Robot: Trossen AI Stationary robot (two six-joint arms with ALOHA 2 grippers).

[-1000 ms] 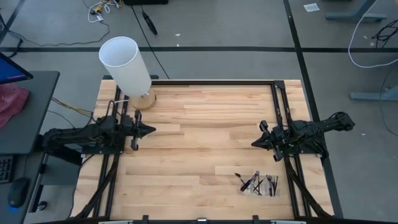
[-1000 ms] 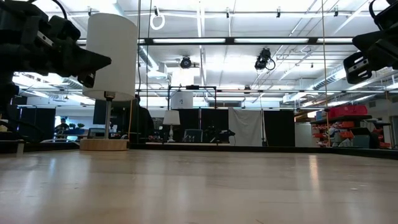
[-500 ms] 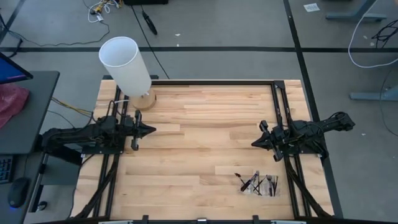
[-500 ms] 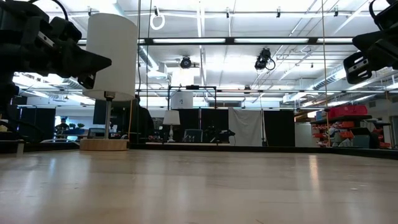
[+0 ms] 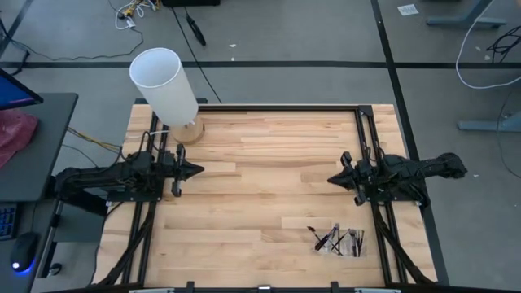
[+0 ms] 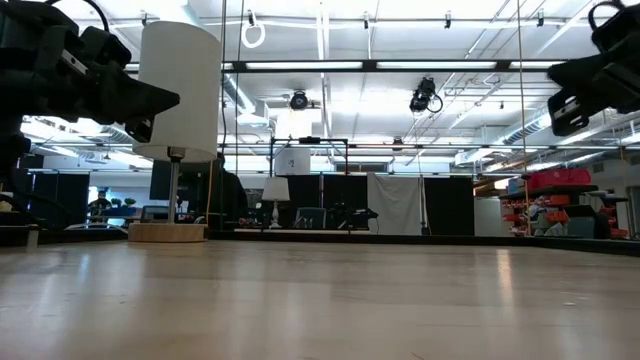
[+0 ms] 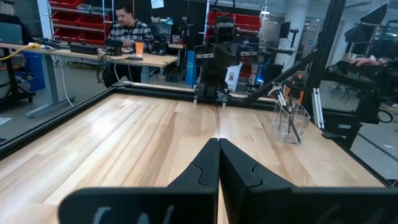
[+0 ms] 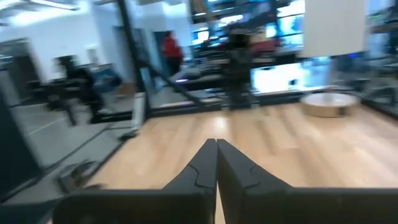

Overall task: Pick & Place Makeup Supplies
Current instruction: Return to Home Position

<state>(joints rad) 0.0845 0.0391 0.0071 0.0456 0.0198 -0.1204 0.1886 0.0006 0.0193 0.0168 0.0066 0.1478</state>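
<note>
Makeup brushes point(image 5: 336, 238), thin with dark handles, stand bunched together inside a clear organizer point(image 7: 290, 124) on the right half of a wooden table point(image 5: 260, 195), close to the edge that lies at the bottom of the overhead view and a little way from the right arm. From above they appear as a small tangle of dark and pale sticks; from the left arm's camera they lean against the clear walls. No loose brush shows anywhere else on the wood in any view, so the sorting looks finished, and what seems left is only for the arms to settle at rest. The left gripper point(image 5: 195, 170) hovers above the table's left side, pointing toward the middle, its two dark fingers pressed together with nothing between them. The right gripper point(image 5: 332, 178) mirrors it on the right side, pointing toward the middle, its fingers likewise closed tight and empty, near the organizer but clear of it. A tall white cylinder point(image 5: 165, 85) on a round wooden base stands at the far left corner, beyond the left arm. Past the table, the left arm's camera shows a person point(image 7: 129, 28) seated at a desk in the room
</note>
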